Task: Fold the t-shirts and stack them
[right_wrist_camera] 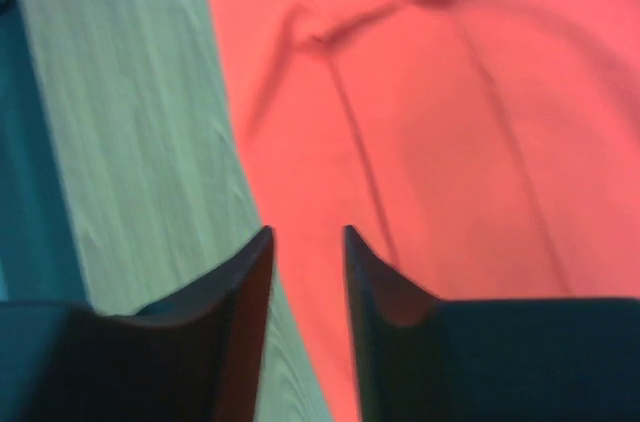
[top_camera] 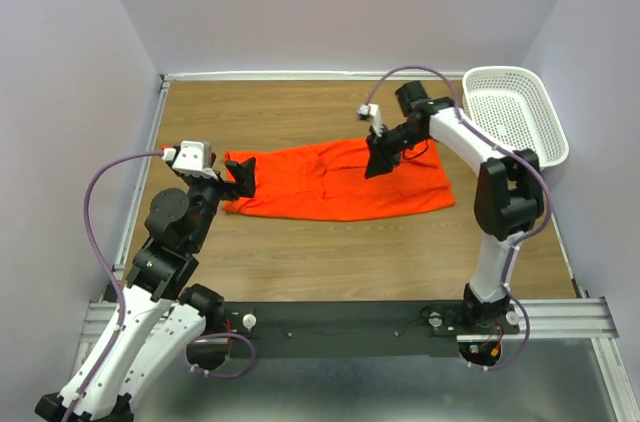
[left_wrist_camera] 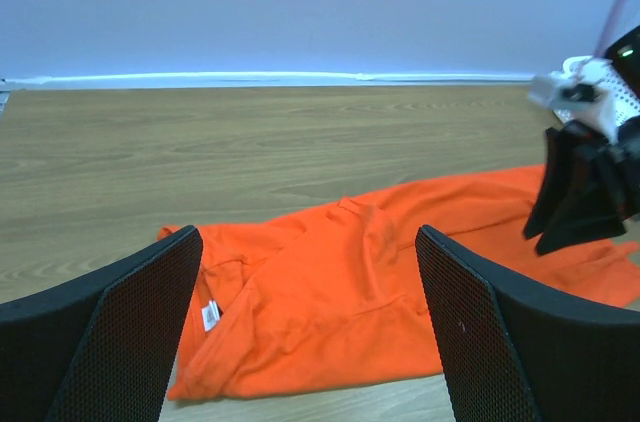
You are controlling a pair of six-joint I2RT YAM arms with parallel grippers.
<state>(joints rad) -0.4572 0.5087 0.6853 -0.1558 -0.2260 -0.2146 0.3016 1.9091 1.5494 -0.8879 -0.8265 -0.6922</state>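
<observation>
One orange-red t-shirt lies on the wooden table as a long, wrinkled band running left to right. My left gripper hovers at its left end, wide open and holding nothing. In the left wrist view that gripper frames the shirt, whose white neck label shows near the left finger. My right gripper hangs over the shirt's near part, right of the middle. In the right wrist view its jaws stand a narrow gap apart, with nothing between them, above the shirt's edge. The picture is blurred.
A white lattice basket stands at the back right corner, partly over the table's edge. Lilac walls close off the back and both sides. The right arm's gripper shows at the right of the left wrist view.
</observation>
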